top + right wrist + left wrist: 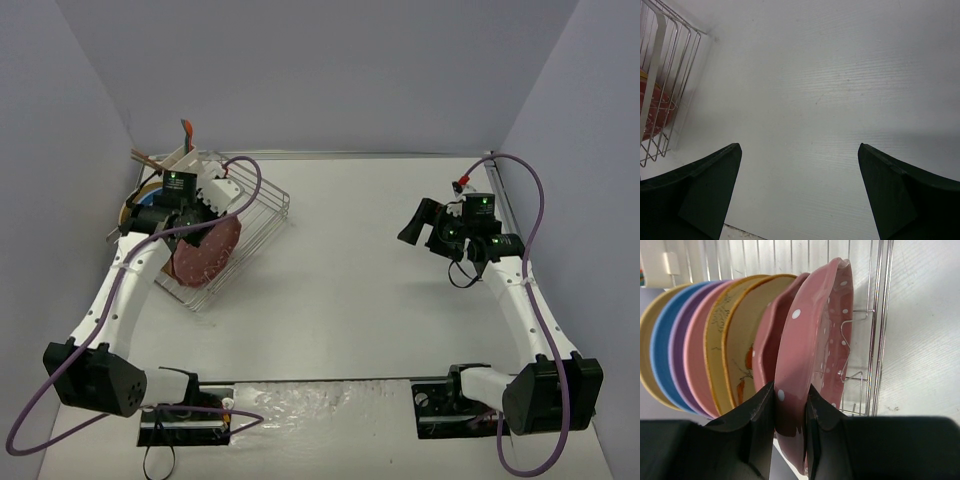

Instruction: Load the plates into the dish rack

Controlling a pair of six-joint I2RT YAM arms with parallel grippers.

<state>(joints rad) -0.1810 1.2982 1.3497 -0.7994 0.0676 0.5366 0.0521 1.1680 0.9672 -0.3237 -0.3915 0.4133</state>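
Note:
The silver wire dish rack (pixel 262 215) stands at the far left of the table. My left gripper (pixel 790 395) is shut on the rim of a dark-pink white-dotted plate (pixel 812 340), held on edge in the rack. Beside it stand another dark-pink plate (pixel 767 335), two cream floral plates (pixel 737 335), then pink (pixel 692 350), purple (pixel 675 345), blue (pixel 660 340) and yellow (pixel 646 335) plates. In the top view only the dotted plate (pixel 210 250) shows clearly. My right gripper (pixel 800 155) is open and empty above bare table, far right of the rack (pixel 665 75).
A white utensil caddy (pixel 183 158) with an orange-handled tool sits at the rack's far left corner. Grey walls close in the table on the left, back and right. A purple cable (pixel 240 195) loops over the rack from the left arm.

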